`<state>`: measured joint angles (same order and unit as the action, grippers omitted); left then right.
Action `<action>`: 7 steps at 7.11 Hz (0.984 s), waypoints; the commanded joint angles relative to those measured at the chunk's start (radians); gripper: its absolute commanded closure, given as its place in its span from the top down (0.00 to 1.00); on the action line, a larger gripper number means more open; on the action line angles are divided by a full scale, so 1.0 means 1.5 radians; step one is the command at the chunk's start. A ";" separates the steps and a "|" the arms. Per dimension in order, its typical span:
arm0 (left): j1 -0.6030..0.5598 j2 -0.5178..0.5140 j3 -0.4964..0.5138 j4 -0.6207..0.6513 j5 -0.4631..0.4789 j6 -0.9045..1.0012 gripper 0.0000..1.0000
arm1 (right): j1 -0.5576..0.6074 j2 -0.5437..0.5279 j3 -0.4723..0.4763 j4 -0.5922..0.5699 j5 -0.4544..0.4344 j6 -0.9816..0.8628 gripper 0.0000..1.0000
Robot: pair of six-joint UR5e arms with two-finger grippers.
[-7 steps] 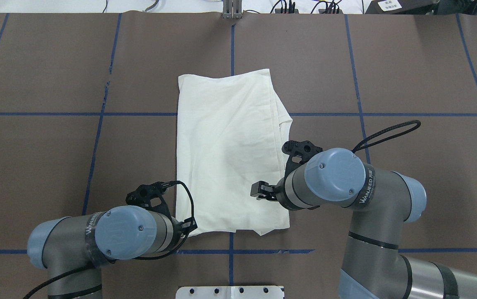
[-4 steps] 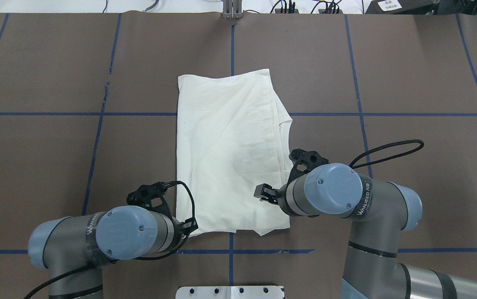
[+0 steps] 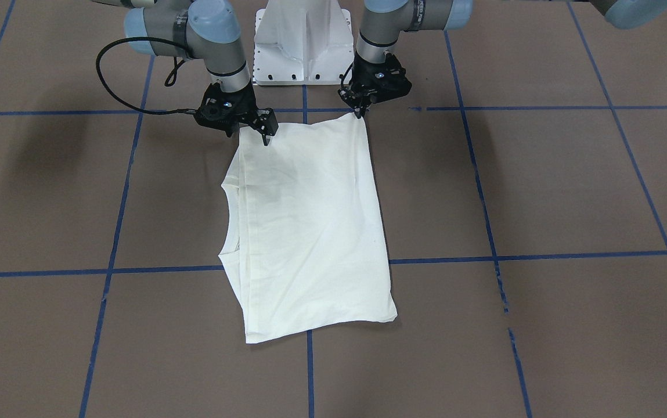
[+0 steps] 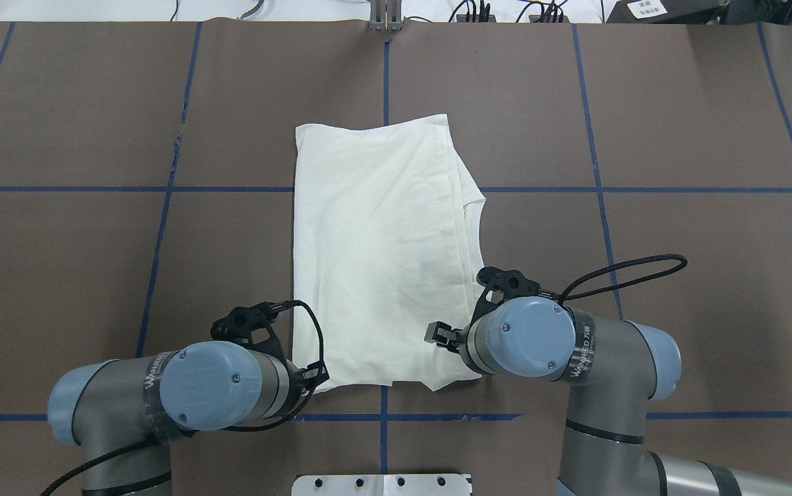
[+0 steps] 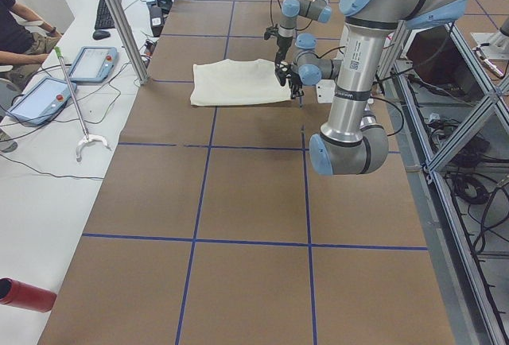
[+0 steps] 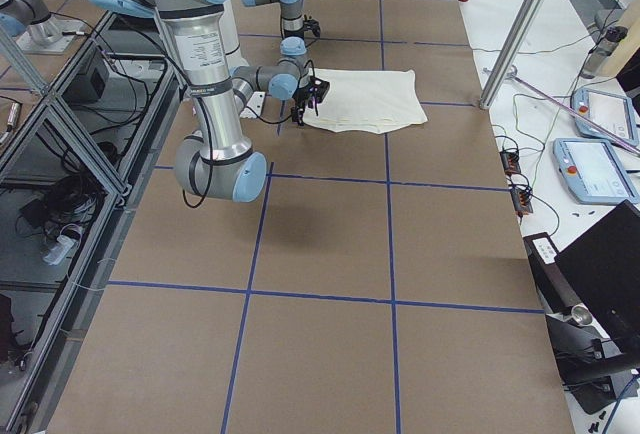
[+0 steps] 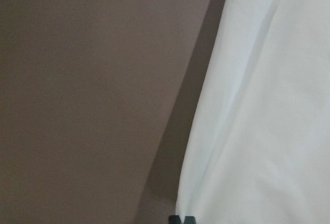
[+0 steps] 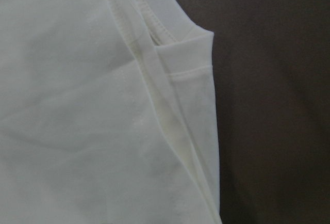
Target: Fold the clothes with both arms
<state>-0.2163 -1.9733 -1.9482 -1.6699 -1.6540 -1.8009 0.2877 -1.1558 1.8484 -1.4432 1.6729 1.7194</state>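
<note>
Two robot-side corners of the cream-white long-sleeved T-shirt [image 3: 310, 232], lying folded plain side up on the brown tabletop [image 3: 542, 174], are being taken. Jaws of the grey-and-silver left arm [image 3: 377, 40] are pinching one shut; those of the right arm [image 3: 220, 40] are hovering spread over the other, apparently to match that grip.
</note>
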 commanded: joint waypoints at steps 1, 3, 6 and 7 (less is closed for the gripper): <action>0.000 0.000 -0.001 0.000 0.000 0.000 0.00 | -0.001 0.012 -0.011 -0.002 -0.007 0.000 1.00; 0.000 -0.001 0.000 0.000 0.000 0.000 0.00 | -0.002 0.013 -0.020 -0.002 -0.007 0.000 1.00; 0.000 -0.001 0.003 0.000 -0.001 0.000 0.00 | -0.008 0.012 -0.020 -0.003 -0.007 -0.001 0.77; 0.000 -0.001 0.005 0.000 -0.001 0.000 0.00 | -0.008 0.012 -0.019 -0.003 -0.006 -0.002 0.69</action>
<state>-0.2163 -1.9742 -1.9438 -1.6705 -1.6546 -1.8009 0.2777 -1.1379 1.8184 -1.4475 1.6631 1.7178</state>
